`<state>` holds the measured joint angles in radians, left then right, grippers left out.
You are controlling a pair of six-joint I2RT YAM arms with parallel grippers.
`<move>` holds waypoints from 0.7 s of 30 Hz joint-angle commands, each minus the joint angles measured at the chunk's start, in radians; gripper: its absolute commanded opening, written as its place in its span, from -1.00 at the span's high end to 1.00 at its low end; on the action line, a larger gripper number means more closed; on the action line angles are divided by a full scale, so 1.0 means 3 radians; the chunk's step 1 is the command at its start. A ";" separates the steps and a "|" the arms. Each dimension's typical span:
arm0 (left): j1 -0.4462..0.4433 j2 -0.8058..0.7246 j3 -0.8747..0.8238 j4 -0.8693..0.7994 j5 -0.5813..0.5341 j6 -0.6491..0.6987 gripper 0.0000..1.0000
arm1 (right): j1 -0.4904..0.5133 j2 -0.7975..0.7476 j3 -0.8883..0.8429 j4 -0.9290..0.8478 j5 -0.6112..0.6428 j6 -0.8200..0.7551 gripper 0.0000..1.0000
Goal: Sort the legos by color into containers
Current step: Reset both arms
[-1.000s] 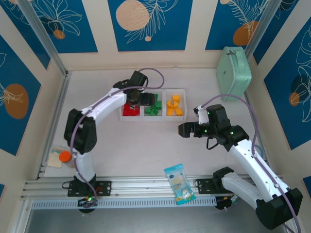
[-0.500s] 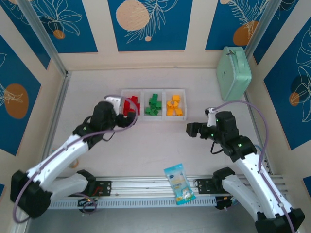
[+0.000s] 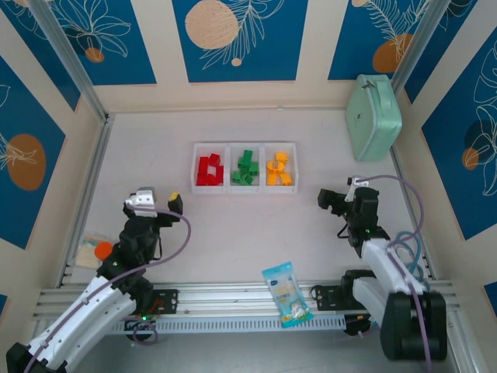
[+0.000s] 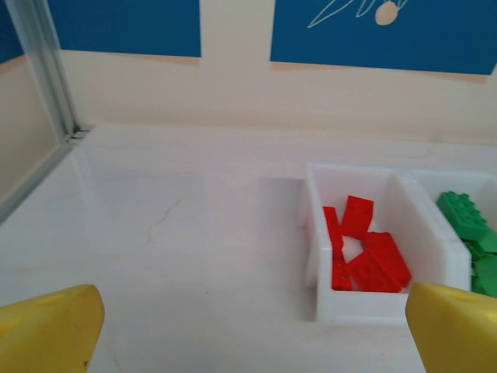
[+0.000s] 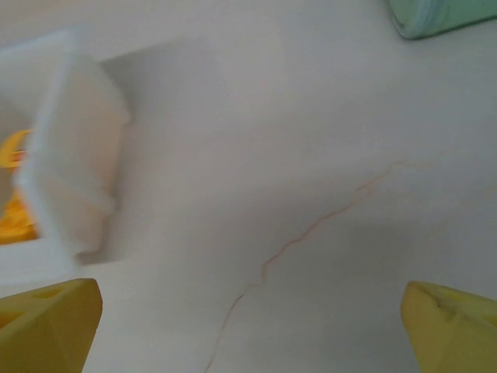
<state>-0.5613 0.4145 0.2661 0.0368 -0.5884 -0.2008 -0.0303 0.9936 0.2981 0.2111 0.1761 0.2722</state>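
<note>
**A:** What sits nearest?

**B:** A snack packet (image 3: 287, 294), lying across the near rail (image 3: 225, 299) between the 2 arm bases.

**A:** And the grippers?

**B:** The left gripper (image 3: 159, 200) has its fingers spread wide with nothing between them, and it hangs near-left of the bins (image 3: 244, 145). The right gripper (image 3: 338, 194) is just as wide and just as empty, off to the bins' right.

**A:** So where are the bins?

**B:** 3 white ones joined in a row at mid-table, apart from both grippers. The left bin holds the red legos (image 3: 208, 171), several lying flat and overlapping. The middle bin holds the green legos (image 3: 245, 169). The right bin holds the yellow-orange legos (image 3: 278, 171). Each bin shows 1 color.

**A:** Farther back?

**B:** A mint case (image 3: 373, 116) in the far right corner, against the wall.
</note>
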 commanded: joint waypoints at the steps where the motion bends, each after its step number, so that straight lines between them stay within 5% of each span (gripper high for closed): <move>1: -0.0016 -0.0049 -0.0077 -0.0006 -0.0207 0.0225 -0.98 | -0.0016 0.0618 0.0002 0.1283 -0.0035 -0.0031 -0.98; 8: 0.0046 0.0162 -0.0459 0.1088 -0.0136 0.0905 -0.98 | 0.0079 0.1233 0.0397 0.1488 -0.0367 -0.0514 -0.98; 12: 0.0330 0.0705 -0.0454 0.1374 0.0055 0.1048 -0.98 | -0.0071 0.1891 0.0174 0.2678 -0.0571 -0.0377 -0.98; 14: 0.0490 0.1036 -0.0431 0.1518 0.0223 0.0985 -0.98 | -0.0076 0.1705 0.0342 0.2016 -0.0702 -0.0502 -0.98; 21: 0.1200 0.2588 -0.0171 0.2573 0.1193 0.0746 -0.98 | 0.0039 0.1775 0.0397 0.2005 -0.0536 -0.0569 -0.98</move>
<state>-0.2657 1.0790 0.1490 0.6140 -0.4126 0.0505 -0.0296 1.5280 0.3927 0.7891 0.0105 0.1307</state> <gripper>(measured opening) 0.990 0.990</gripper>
